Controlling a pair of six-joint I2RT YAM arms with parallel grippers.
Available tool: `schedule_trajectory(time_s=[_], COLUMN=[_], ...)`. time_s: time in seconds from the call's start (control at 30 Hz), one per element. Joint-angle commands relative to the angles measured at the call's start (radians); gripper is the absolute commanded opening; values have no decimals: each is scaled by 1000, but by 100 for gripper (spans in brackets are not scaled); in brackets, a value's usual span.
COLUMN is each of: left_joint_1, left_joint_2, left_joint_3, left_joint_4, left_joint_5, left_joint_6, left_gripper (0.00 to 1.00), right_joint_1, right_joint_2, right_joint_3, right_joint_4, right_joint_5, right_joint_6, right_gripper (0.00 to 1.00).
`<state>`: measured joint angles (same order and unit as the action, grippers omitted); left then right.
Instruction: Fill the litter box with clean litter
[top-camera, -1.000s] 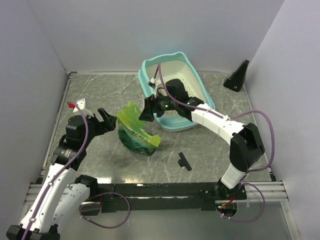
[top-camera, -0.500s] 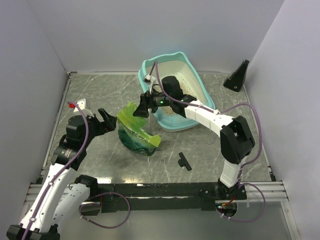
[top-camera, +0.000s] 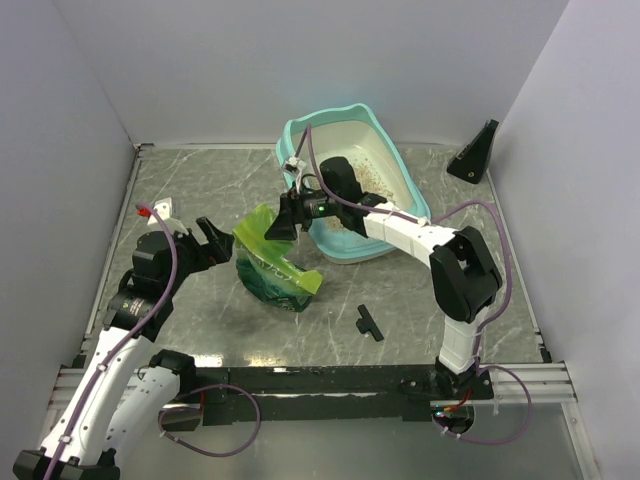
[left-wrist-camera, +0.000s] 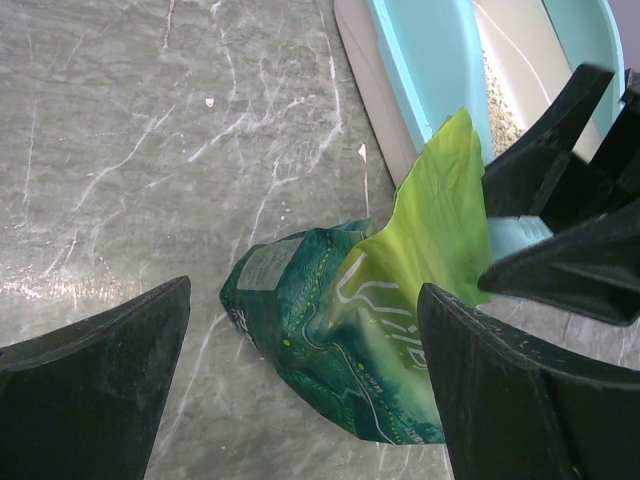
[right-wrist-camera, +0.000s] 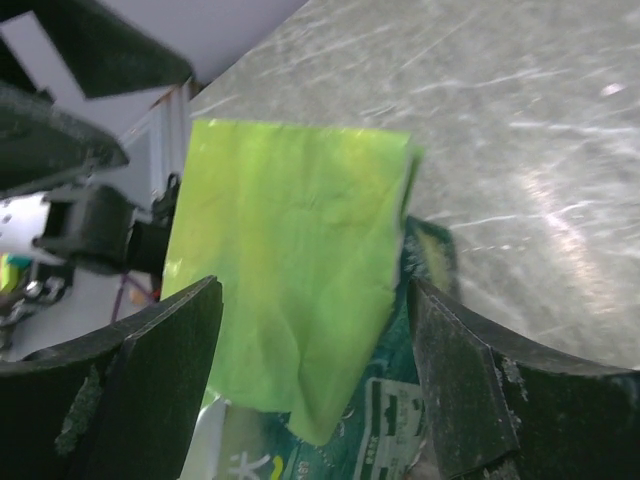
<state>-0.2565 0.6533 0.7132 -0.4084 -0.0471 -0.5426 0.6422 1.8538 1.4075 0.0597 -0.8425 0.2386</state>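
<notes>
The litter box (top-camera: 385, 134), teal rim and cream pan, stands at the back centre with a thin scatter of beige litter (top-camera: 372, 172) inside; its rim shows in the left wrist view (left-wrist-camera: 430, 70). A green glossy bag (top-camera: 268, 262) stands slumped on the table in front of the box, top flap up (left-wrist-camera: 425, 235) (right-wrist-camera: 290, 260). My right gripper (top-camera: 280, 226) is open at the bag's upper flap, its fingers either side of it, not touching. My left gripper (top-camera: 215, 240) is open just left of the bag, apart from it.
A small black T-shaped piece (top-camera: 368, 322) lies on the grey marbled table (top-camera: 190, 180) right of the bag. A black wedge stand (top-camera: 476, 152) sits at the back right. White walls close in left, back and right.
My right gripper has moved left, off the litter box's front edge and up to the bag's top flap. The left arm and the bag have not moved.
</notes>
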Motion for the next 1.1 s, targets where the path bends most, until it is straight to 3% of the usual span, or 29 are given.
schedule_trajectory(time_s=[0.0, 0.07, 0.13, 0.17, 0.23, 0.27, 0.3, 0.43, 0.57, 0.7, 0.9, 0.93, 1.07], left_joint_1=[5, 5, 5, 5, 5, 5, 5, 5, 3, 3, 5, 5, 5], left_joint_2=[-11, -11, -14, -12, -15, -15, -15, -14, -17, -24, -41, -44, -61], left_joint_3=[3, 2, 2, 3, 3, 2, 3, 3, 2, 6, 14, 12, 11], left_joint_4=[34, 34, 33, 33, 33, 33, 34, 31, 29, 20, -12, -13, -12], left_joint_5=[16, 16, 13, 13, 12, 12, 13, 15, 7, -26, -146, -151, -165], left_joint_6=[7, 6, 6, 7, 6, 6, 6, 6, 4, 0, -23, -23, -25], left_gripper=[99, 99, 99, 99, 99, 99, 99, 99, 99, 99, 99, 99, 99], right_joint_1=[-4, 1, 5, 8, 14, 23, 28, 66, 152, 296, 444, 480, 519], right_joint_2=[-44, -48, -61, -65, -91, -103, -128, -192, -222, -167, -36, -15, 83], right_joint_3=[-30, -35, -36, -36, -39, -36, -32, 40, 180, 431, 660, 677, 714], right_joint_4=[66, 63, 54, 49, 26, 13, -9, -151, -418, -643, -785, -791, -779], right_joint_5=[-154, -162, -158, -153, -121, -104, -89, 38, 318, 604, 1041, 1188, 1348], right_joint_6=[13, 10, 4, 1, -18, -30, -59, -154, -295, -418, -490, -499, -527], right_gripper=[78, 76, 67, 47, 24, 6, 0, 0, 0, 0, 0, 0, 0])
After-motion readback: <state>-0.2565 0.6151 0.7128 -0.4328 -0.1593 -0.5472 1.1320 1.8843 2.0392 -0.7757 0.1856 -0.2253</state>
